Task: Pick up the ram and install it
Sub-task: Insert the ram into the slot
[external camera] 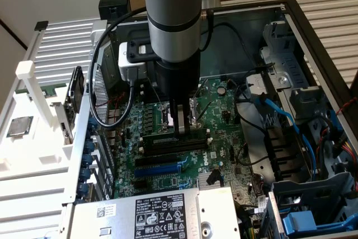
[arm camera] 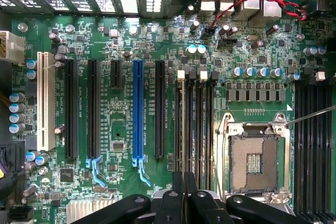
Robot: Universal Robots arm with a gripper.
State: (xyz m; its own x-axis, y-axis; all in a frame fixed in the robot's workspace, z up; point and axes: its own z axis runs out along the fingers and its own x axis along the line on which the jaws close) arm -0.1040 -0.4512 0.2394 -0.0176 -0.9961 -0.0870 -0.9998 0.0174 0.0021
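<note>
At the exterior view's left, a square silver processor chip (external camera: 19, 126) lies flat on a white tray (external camera: 33, 160), outside the open computer case (external camera: 313, 32). Toward the middle, the arm reaches down into the case. Its gripper (external camera: 182, 129) stands upright over the motherboard (external camera: 218, 110), with the fingertips down at the memory slots (arm camera: 197, 124). The ram (external camera: 159, 137) lies lengthwise along one of these slots, level with the board, and the fingertips meet it at about its middle. Which slot of the group it is, I cannot tell. The jaws are almost closed, with only a thin gap, and they seem to pinch the upper edge of the ram between them. Whether the stick is pressed fully into the slot is not clear. A blue slot (external camera: 162, 167) runs parallel to it, a little apart. In the wrist view the processor socket (arm camera: 255, 161) lies just beside the memory slots. At the exterior view's right, blue cables (external camera: 279, 113) hang inside the case.
</note>
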